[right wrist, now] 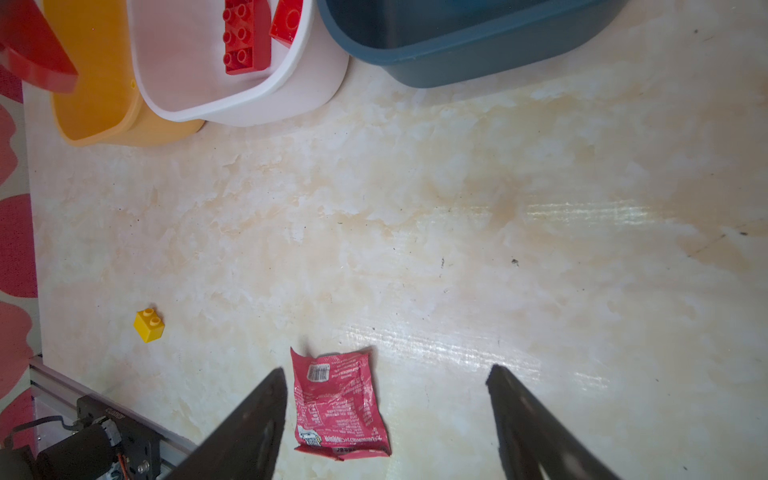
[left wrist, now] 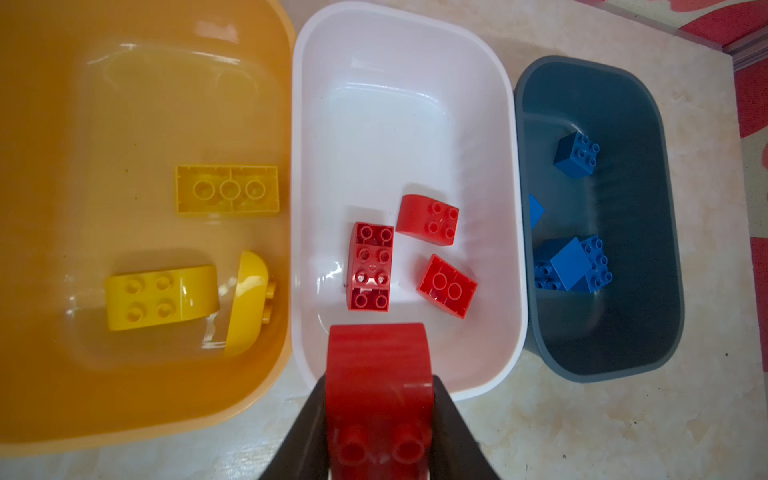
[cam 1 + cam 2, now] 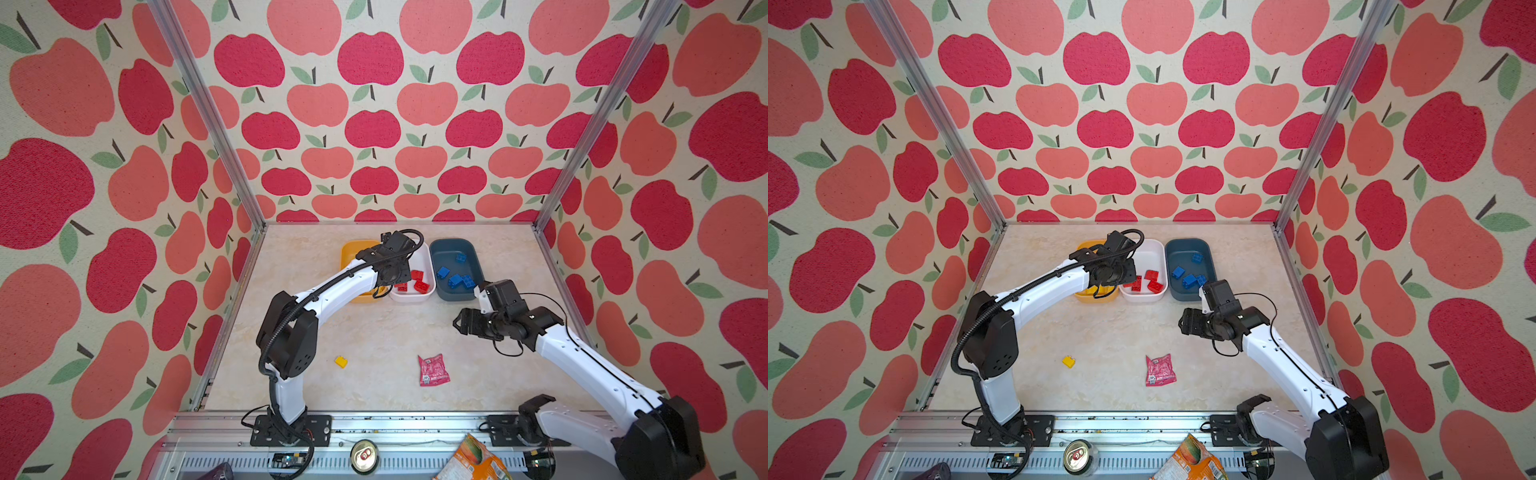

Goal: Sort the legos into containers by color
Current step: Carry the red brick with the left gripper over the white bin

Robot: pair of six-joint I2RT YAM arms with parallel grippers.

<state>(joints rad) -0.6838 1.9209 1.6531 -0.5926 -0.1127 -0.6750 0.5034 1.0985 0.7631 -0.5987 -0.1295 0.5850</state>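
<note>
My left gripper (image 2: 379, 386) is shut on a red curved lego (image 2: 376, 365), held over the near rim of the white container (image 2: 399, 104). Three red legos (image 2: 370, 266) lie inside it. The yellow-orange container (image 2: 124, 374) holds three yellow legos (image 2: 226, 189), and the blue-grey container (image 2: 623, 332) holds several blue legos (image 2: 575, 153). One small yellow lego (image 3: 341, 361) lies loose on the table near the left arm's base. My right gripper (image 3: 459, 324) hovers open and empty in front of the blue-grey container (image 3: 449, 247).
A crinkled pink snack packet (image 3: 433, 370) lies on the table, showing below my right gripper (image 1: 386, 374). A soda can (image 3: 364, 456) and an orange bag (image 3: 473, 461) sit on the front rail. Apple-patterned walls and metal posts enclose the table.
</note>
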